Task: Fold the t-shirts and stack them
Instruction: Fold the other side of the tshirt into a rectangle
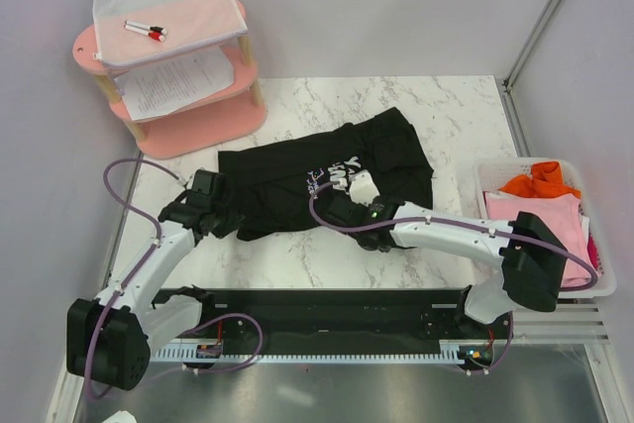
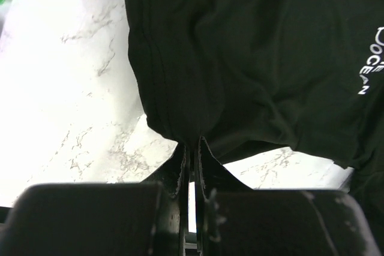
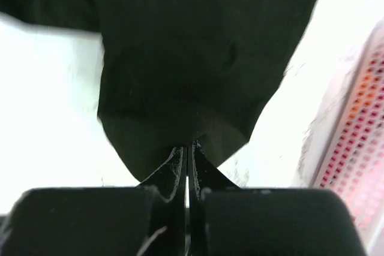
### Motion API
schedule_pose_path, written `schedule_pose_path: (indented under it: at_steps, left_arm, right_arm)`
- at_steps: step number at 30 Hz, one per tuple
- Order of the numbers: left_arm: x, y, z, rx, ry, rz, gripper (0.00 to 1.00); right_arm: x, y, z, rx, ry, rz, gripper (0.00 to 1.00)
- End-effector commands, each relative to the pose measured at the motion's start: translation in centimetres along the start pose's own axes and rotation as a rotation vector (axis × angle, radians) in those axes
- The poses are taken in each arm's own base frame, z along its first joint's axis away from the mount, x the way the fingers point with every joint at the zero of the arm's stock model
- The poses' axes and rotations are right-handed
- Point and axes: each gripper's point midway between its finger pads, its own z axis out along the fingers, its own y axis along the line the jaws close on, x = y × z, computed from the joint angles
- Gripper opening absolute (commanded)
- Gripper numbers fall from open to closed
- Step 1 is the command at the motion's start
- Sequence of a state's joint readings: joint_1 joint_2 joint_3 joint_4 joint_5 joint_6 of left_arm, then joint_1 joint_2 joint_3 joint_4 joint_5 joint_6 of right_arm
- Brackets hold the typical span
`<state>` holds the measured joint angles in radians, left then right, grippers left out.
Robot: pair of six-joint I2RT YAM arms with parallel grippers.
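- The black t-shirt (image 1: 327, 180) lies in the middle of the table. It is soft and full of wrinkles, and it has small white letters (image 2: 367, 64) on the chest.
- The left claw (image 2: 192, 148) is squeezed tight on the shirt's near left edge. The cloth is pinched between its two thin black fingers.
- The right claw (image 3: 189, 147) is squeezed tight too. It holds a fold of the same shirt on the near side, close to the letters.
- A pink t-shirt (image 1: 540, 215) and an orange t-shirt (image 1: 540, 180) sit bunched up in a white basket (image 1: 485, 170). The basket stands at the right edge of the table and its walls have many little holes.
- The table (image 1: 327, 264) is smooth and white with thin grey lines, like marble.
- Plain pale walls (image 1: 396, 7) stand around the table.
- A pink rack (image 1: 198, 126) with rounded shelves stands at the far left corner.
- Printed paper sheets (image 1: 178, 81) lie on its middle shelf.
- On its top shelf lies a flat white pouch (image 1: 188, 12) with two markers (image 1: 146, 31) on it.
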<state>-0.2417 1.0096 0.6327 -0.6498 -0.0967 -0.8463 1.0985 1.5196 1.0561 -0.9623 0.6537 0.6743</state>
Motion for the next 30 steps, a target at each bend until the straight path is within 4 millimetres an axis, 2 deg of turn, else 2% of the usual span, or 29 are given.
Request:
schedule_pose_path:
  at_steps: [1, 2, 4, 9, 13, 17, 24, 25, 30]
  left_arm:
    - [-2.5, -1.5, -1.0, 0.016, -0.054, 0.043, 0.02]
    - [-2.7, -1.8, -1.1, 0.018, -0.057, 0.044, 0.02]
    - [-3.4, -2.2, -1.3, 0.025, -0.07, 0.047, 0.02]
    - [-4.6, -2.8, -1.8, 0.038, -0.08, 0.047, 0.02]
    - [-5.6, -2.4, -1.9, 0.04, -0.084, 0.024, 0.02]
    - [-6.3, -2.0, -1.7, 0.046, -0.077, 0.014, 0.02]
    - [-7.0, -1.7, -0.7, 0.074, -0.029, -0.006, 0.02]
    - [-7.2, -1.6, -0.4, 0.075, -0.023, -0.003, 0.02]
    - [-7.2, -2.3, 1.6, 0.086, 0.037, 0.008, 0.02]
  right_arm:
    - [-5.9, -2.9, -0.5, 0.058, -0.151, 0.109, 0.0]
    - [-6.8, -3.8, -0.1, 0.062, -0.159, 0.144, 0.0]
    - [-8.5, -4.0, 0.3, 0.043, -0.199, 0.173, 0.0]
    - [-12.4, -6.8, 1.7, 0.081, -0.254, 0.257, 0.0]
    - [-14.8, -8.9, 2.7, 0.075, -0.287, 0.309, 0.0]
    - [-17.0, -10.2, 3.7, 0.072, -0.319, 0.33, 0.0]
    - [-19.7, -12.0, 6.0, 0.062, -0.337, 0.373, 0.0]
    - [-19.9, -12.7, 6.6, 0.067, -0.332, 0.386, 0.0]
    - [-21.3, -13.2, 9.0, 0.042, -0.329, 0.417, 0.0]
